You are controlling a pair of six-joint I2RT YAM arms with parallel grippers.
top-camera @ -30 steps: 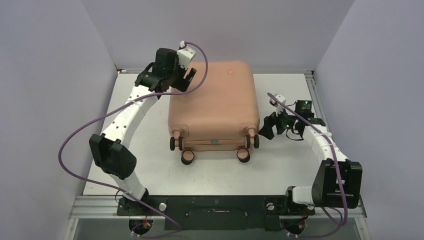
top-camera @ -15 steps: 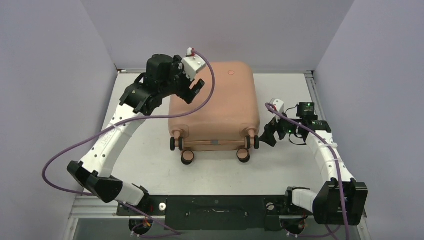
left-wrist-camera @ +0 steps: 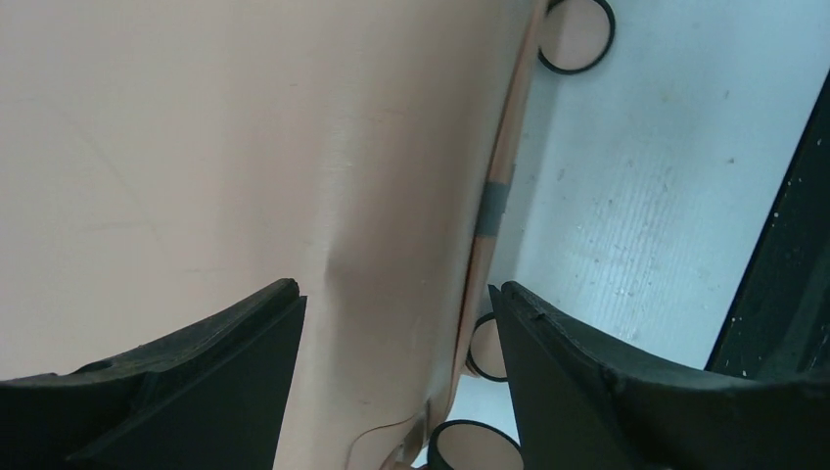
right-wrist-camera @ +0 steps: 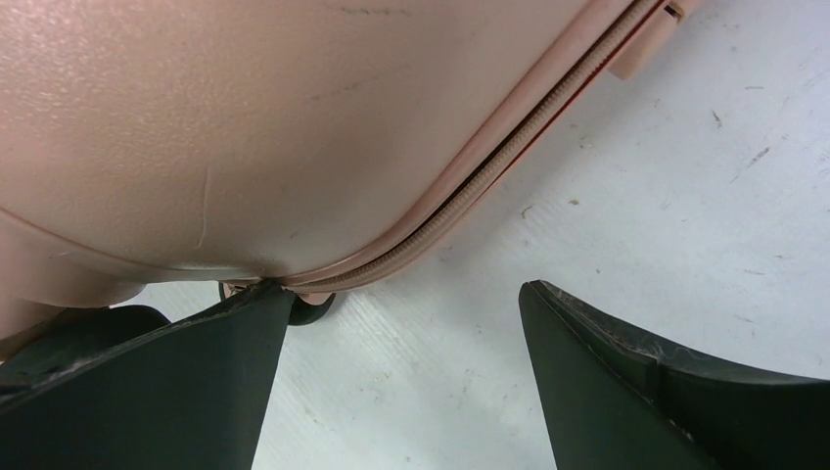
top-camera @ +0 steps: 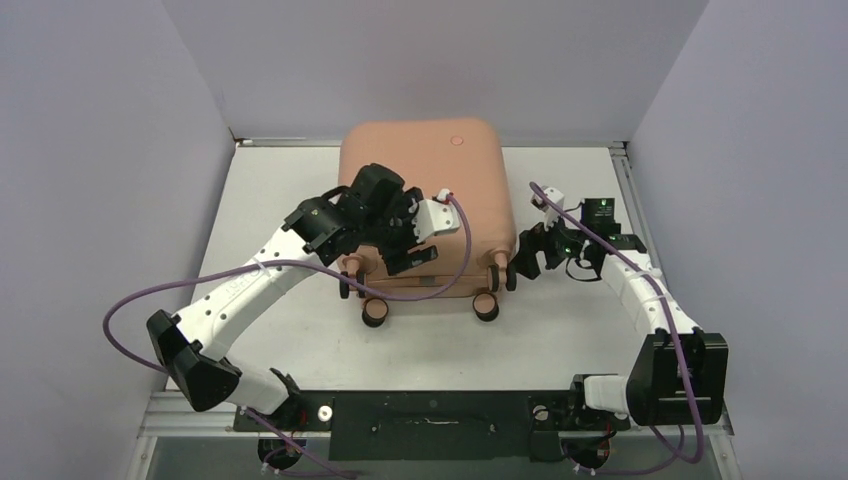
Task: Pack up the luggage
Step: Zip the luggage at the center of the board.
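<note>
luggage (top-camera: 470,190) logo dot (top-camera: 457,141): top cam only

- The luggage (top-camera: 440,170) fills mid-frame and reaches close to the back wall (top-camera: 430,60), its wheels (top-camera: 486,308) jutting toward the bottom.
- The left arm (top-camera: 235,290) slants across the lower left.
- Bare table (top-camera: 450,350) lies open at lower centre and on the right, around the right arm (top-camera: 640,290).
- Side walls (top-camera: 90,200) hem both edges.

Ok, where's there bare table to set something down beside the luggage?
Widest bare patch: table between the luggage's wheels and the arm bases. A strip also runs along the luggage's far-left side. Crowded: near-right corner by the right arm, near-left under the left arm.
</note>
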